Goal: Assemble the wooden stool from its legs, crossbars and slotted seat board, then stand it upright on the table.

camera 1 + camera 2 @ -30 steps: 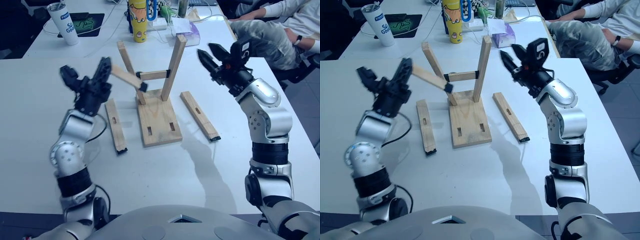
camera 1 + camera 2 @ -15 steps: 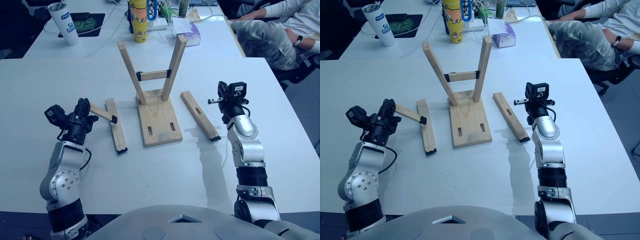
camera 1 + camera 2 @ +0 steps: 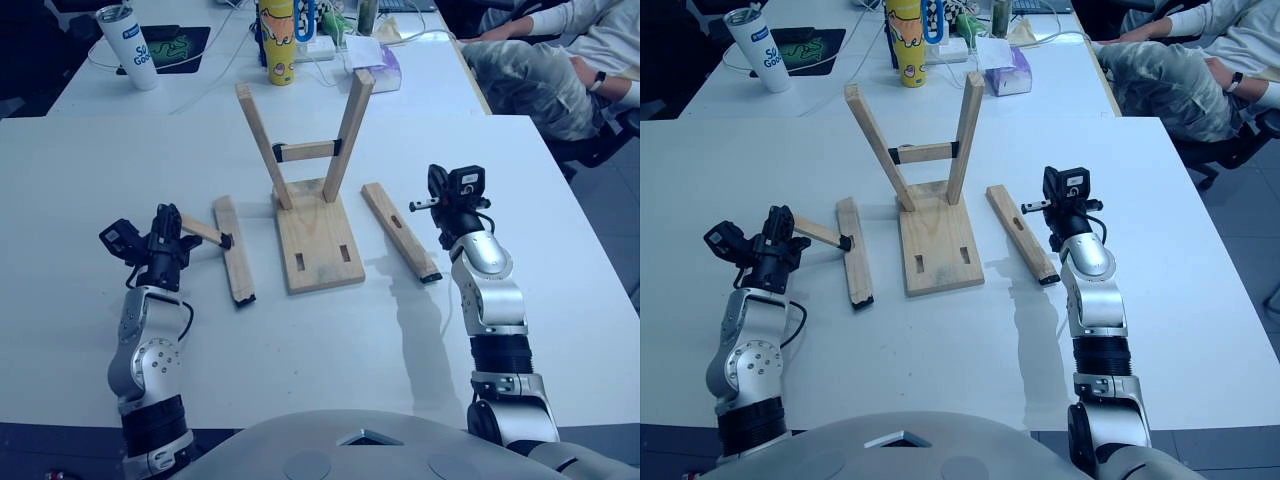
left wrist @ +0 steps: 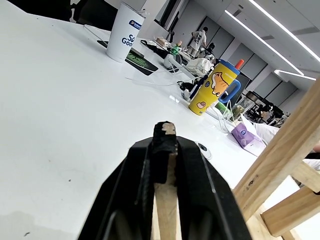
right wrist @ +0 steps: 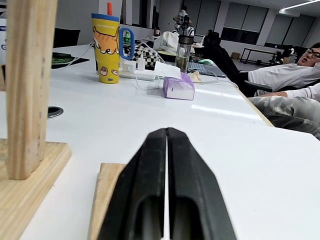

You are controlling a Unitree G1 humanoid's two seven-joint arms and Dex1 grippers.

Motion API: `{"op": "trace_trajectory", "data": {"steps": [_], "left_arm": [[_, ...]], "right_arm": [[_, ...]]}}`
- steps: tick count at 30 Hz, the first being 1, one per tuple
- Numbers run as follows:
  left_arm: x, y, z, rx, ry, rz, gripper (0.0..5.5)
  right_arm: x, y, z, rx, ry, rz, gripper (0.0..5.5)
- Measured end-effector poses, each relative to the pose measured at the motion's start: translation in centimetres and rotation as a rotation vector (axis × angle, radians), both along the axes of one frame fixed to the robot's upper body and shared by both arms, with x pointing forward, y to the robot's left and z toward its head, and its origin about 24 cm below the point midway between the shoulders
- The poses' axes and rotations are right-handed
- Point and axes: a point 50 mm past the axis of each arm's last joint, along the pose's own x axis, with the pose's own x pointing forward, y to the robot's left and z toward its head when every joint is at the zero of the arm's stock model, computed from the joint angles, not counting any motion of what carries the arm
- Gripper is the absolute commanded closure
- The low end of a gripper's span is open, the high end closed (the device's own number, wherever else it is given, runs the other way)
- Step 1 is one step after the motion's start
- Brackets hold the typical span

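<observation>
The slotted seat board (image 3: 318,245) lies flat at the table's middle. Two legs (image 3: 349,135) stand in its far slots, joined by a crossbar (image 3: 305,151). One loose leg (image 3: 232,250) lies left of the board and another (image 3: 400,231) lies right of it. My left gripper (image 3: 170,226) sits low over the table, left of the left loose leg, shut on a short crossbar (image 3: 203,232) whose black-tipped end reaches that leg. The wood is clamped between its fingers (image 4: 142,165). My right gripper (image 3: 436,182) is shut and empty, just right of the right loose leg (image 5: 102,200).
Along the table's (image 3: 300,340) far side stand a white tumbler (image 3: 127,45), a yellow cup (image 3: 277,40), a purple tissue box (image 3: 381,66) and cables. A seated person is off the far right corner. Bare table lies in front of the board.
Both arms came down from raised positions. The left one brought its crossbar down beside the left loose leg. The right gripper went from open to shut, low by the right loose leg.
</observation>
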Motion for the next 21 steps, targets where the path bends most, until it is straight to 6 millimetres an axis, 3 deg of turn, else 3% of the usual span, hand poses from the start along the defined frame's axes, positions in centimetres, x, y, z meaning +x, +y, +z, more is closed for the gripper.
{"op": "trace_trajectory", "data": {"steps": [16,21], "left_arm": [[1.1,-0.8,-0.1,-0.015,-0.002,0.023,5.06],[1.9,-1.2,-0.1,0.126,0.026,0.013,5.06]], "right_arm": [[0.0,0.1,-0.2,-0.012,0.007,0.008,5.50],[0.0,0.1,-0.3,-0.012,0.005,0.011,5.50]]}}
